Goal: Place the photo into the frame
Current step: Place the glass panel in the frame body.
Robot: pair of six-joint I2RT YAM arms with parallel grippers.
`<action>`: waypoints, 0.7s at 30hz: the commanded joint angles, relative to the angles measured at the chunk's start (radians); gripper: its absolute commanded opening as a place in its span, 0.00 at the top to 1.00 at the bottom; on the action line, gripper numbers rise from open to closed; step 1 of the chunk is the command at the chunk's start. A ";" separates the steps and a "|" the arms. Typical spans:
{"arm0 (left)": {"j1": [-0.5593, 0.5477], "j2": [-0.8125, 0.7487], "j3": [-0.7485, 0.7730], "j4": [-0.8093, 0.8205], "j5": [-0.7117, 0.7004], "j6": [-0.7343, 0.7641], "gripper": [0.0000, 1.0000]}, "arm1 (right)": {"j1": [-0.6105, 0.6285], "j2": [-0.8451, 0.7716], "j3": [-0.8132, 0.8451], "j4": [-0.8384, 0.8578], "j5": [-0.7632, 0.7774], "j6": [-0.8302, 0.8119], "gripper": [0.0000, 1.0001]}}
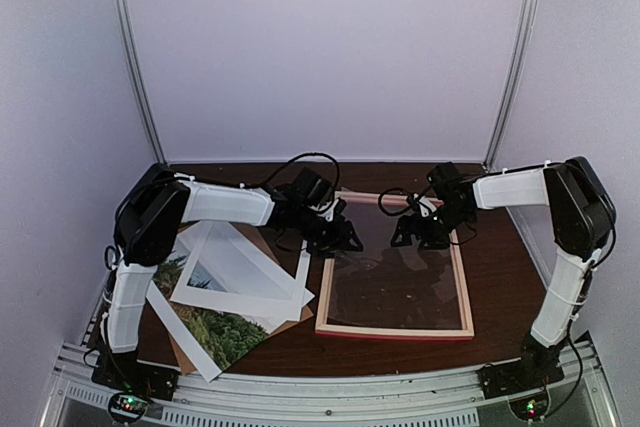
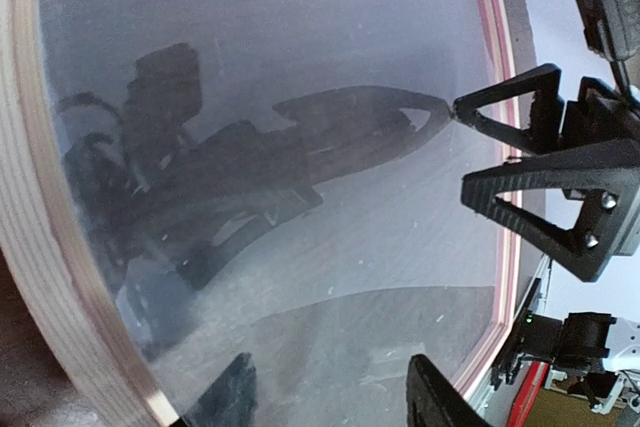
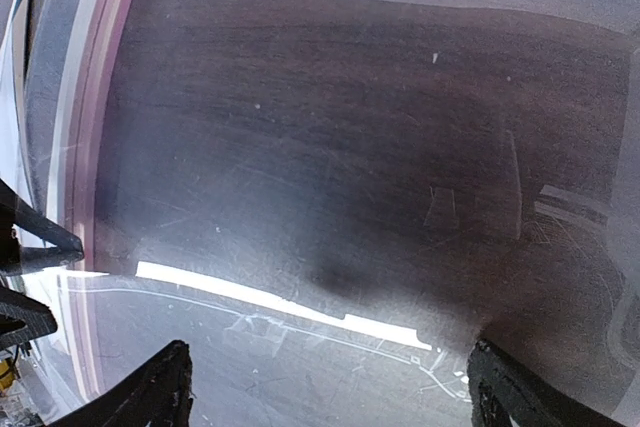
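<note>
White mat [image 1: 245, 299] overlaps photo [image 1: 220, 332], brown board [image 1: 182, 352] beneath, beside frame [image 1: 395, 331].

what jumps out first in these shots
The glazed frame lies flat mid-table, empty, with the left gripper and right gripper both open over its far end. Left of it, the photo sits in a pile under a white mat.
</note>
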State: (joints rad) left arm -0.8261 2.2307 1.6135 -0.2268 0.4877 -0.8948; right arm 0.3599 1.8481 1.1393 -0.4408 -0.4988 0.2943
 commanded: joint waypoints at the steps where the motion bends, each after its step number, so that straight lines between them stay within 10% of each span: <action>1: -0.004 -0.064 -0.023 -0.023 -0.043 0.043 0.46 | 0.004 0.016 -0.023 0.009 -0.001 0.005 0.05; 21: -0.004 -0.136 -0.049 -0.120 -0.160 0.122 0.42 | 0.003 0.014 -0.013 0.005 0.010 0.004 0.04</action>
State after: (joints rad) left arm -0.8257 2.1487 1.5768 -0.3267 0.3668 -0.8093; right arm 0.3599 1.8481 1.1378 -0.4316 -0.4988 0.2951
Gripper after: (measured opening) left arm 0.583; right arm 0.955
